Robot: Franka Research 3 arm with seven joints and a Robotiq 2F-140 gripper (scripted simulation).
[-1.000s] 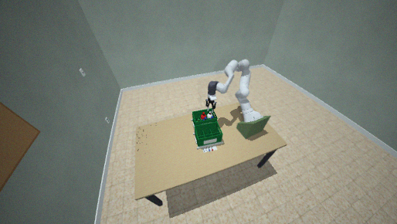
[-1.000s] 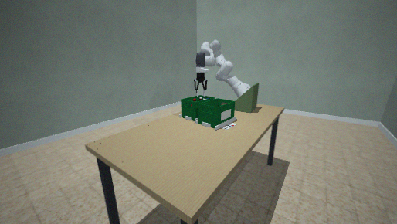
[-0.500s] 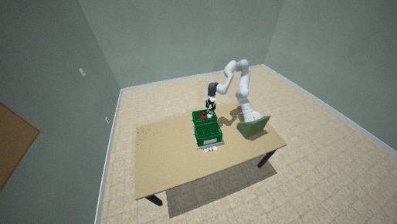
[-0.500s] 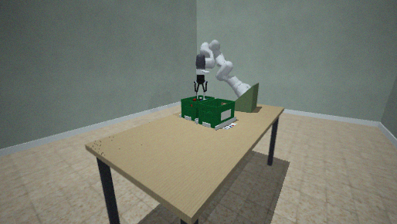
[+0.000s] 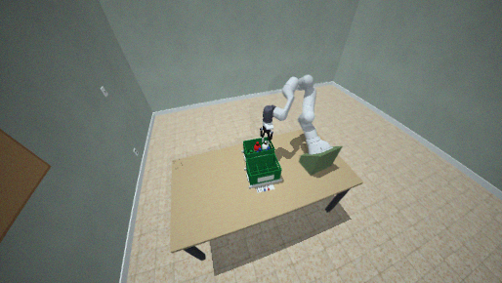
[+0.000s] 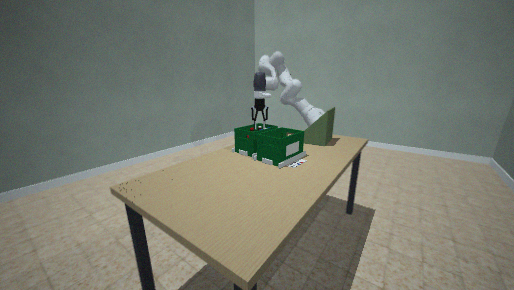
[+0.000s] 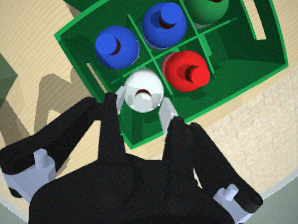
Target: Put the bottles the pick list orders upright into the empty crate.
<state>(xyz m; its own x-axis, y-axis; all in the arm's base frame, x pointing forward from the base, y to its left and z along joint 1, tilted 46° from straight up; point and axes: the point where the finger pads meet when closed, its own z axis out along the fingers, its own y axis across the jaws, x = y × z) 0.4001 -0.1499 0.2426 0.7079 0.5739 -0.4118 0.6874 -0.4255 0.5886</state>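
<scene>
From the top, the full crate [image 5: 247, 157] [image 6: 242, 143] [image 7: 131, 142] stands behind the empty crate [image 5: 264, 176] [image 6: 272, 149]. In the exterior view, the gripper [image 5: 266, 141] [image 6: 259, 125] [image 7: 143, 100] is above the full crate. At the wrist, its fingers stand parted, unclenched, around a glossy white bottle [image 5: 265, 145] [image 7: 144, 91].

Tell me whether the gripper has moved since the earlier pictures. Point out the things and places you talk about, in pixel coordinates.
Yes; in the exterior view, the gripper [image 5: 267, 140] [image 6: 259, 125] [image 7: 143, 100] has moved down, toward the crate with the bottles [image 5: 246, 153] [image 6: 244, 143] [image 7: 245, 67].
</scene>
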